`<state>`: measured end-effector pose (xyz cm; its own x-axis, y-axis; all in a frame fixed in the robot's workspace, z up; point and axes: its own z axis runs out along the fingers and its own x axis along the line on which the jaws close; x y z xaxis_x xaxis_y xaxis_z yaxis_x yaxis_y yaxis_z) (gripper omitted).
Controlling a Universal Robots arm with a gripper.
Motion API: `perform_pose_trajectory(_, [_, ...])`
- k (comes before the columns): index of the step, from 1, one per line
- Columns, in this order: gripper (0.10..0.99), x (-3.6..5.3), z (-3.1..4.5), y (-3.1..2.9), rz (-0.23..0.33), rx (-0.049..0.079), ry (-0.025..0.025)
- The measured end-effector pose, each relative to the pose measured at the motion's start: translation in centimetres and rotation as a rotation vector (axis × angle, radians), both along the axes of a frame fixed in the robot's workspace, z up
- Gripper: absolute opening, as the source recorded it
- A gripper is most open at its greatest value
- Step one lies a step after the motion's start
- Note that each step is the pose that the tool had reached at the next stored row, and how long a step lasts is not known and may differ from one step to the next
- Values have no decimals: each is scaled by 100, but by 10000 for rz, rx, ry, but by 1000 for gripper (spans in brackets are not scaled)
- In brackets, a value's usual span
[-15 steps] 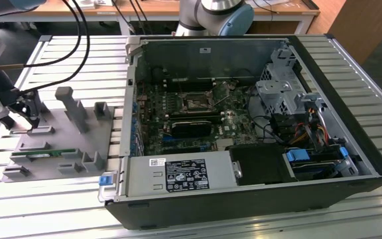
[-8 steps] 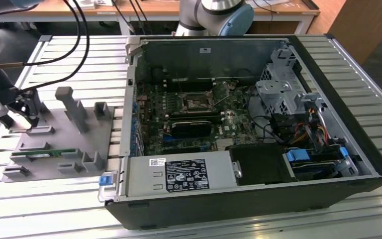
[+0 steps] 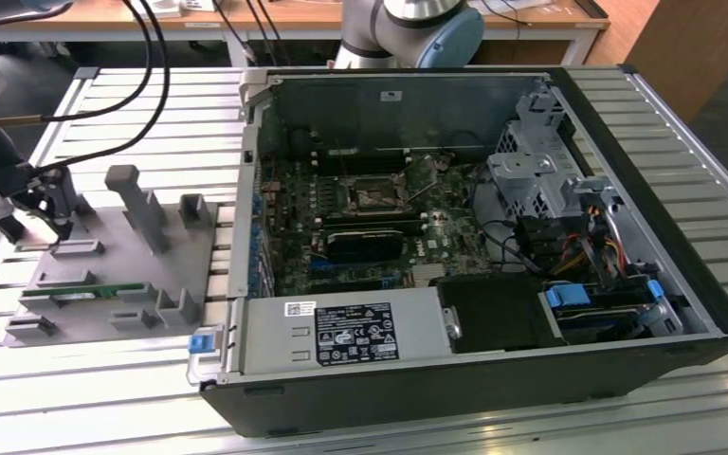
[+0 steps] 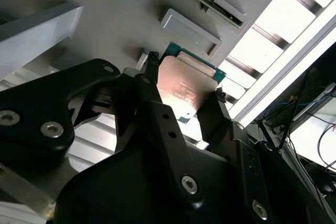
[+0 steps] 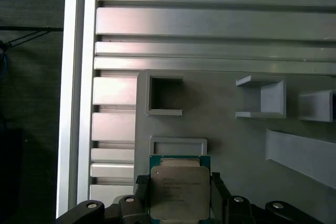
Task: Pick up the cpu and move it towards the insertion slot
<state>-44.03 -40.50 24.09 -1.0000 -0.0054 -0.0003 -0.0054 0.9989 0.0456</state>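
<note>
The cpu, a small square chip with a silvery top and a green rim, sits between the two black fingers of my gripper. The gripper is shut on it. In the second wrist view the cpu is clamped at opposite edges by the gripper, just above the grey tray. In the exterior view my gripper hangs over the far left part of the grey tray. The insertion slot, a dark square socket framed in metal, lies on the motherboard inside the open computer case, well to the exterior view's right of the gripper.
The tray carries upright grey posts and a green memory stick. The black computer case has a raised wall between tray and motherboard. Black cables hang over the table's far left. The table is of slatted aluminium profiles.
</note>
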Motion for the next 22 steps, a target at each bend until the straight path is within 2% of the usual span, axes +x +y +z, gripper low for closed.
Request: perform_pose_trajectory(22, [541,0,92,2,0,0,0])
